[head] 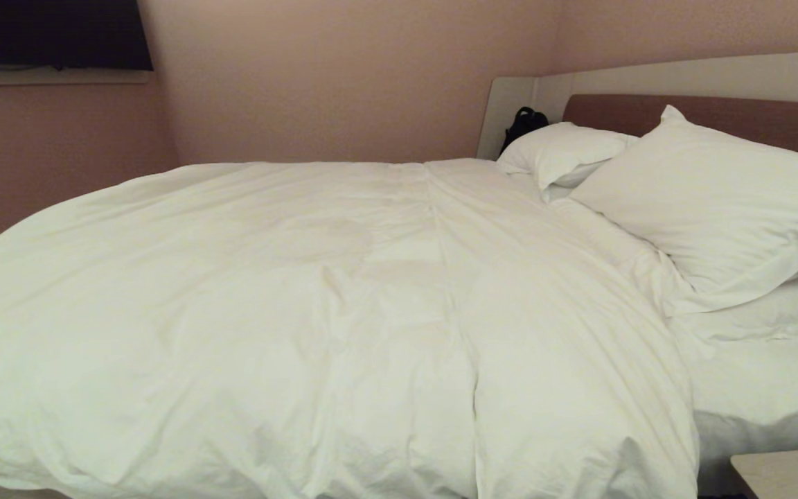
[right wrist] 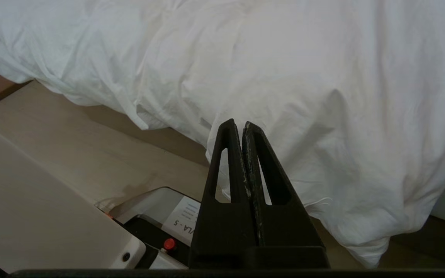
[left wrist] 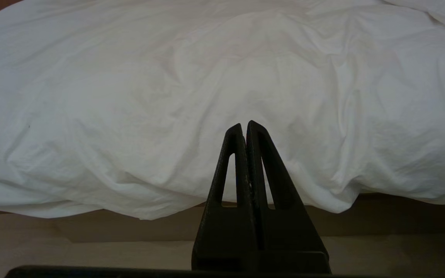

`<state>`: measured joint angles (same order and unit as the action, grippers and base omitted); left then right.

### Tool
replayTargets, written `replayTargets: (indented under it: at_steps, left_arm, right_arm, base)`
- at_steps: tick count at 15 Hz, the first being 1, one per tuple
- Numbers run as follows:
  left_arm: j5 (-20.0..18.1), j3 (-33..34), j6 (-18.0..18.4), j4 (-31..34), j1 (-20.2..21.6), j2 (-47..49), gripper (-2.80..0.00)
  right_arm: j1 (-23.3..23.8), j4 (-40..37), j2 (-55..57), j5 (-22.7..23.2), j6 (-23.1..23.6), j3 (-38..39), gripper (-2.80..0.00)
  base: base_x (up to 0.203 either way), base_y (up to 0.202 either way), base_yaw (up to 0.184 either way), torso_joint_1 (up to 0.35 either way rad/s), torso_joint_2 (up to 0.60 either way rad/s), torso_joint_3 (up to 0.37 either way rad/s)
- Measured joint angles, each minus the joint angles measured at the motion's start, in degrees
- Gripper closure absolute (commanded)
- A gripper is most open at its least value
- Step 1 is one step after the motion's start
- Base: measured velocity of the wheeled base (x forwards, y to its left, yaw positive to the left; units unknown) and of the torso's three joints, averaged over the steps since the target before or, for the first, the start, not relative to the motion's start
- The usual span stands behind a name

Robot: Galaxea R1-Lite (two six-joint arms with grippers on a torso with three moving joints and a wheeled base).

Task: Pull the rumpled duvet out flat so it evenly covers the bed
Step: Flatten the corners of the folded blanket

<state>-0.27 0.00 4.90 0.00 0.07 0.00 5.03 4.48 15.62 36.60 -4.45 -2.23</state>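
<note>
- Landmark = near hanging edge of duvet [head: 316, 312], the side facing the robot.
- Duvet lies over the bed [head: 766, 409], long axis running left-right in head view; pillows [head: 717, 201] at right end by the headboard [head: 648, 83]. Covers most of the mattress, still puffy w/ creases; sheet bare below the pillows.
- Left gripper [left wrist: 245, 124]: jaws pressed together, holding nothing, short of that edge, tips aimed at its overhang; floor [left wrist: 91, 251] below the edge.
- Right gripper [right wrist: 238, 122]: jaws together too, empty, aimed at the edge's drooping corner fold [right wrist: 361, 239]; looks the nearer one, so prob. right arm goes first.
- Bedside table [head: 787, 475] just right of that corner.
</note>
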Motion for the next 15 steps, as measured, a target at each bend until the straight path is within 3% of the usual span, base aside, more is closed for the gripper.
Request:
replayTargets:
  at_steps: [6, 15]
  left_arm:
    - [0.0, 0.0, 0.02, -0.02, 0.0, 0.0, 0.0]
    - [0.02, 0.0, -0.02, 0.0, 0.0, 0.0, 0.0]
  right_arm:
    - [-0.07, -0.84, 0.0, -6.23, 0.05, -0.84, 0.0]
    - [-0.09, -2.23, 0.01, -28.41, 8.07, 1.82, 0.0]
  base:
    - [0.0, 0.0, 0.0, 0.0, 0.0, 0.0]
    - [0.0, 0.0, 0.0, 0.0, 0.0, 0.0]
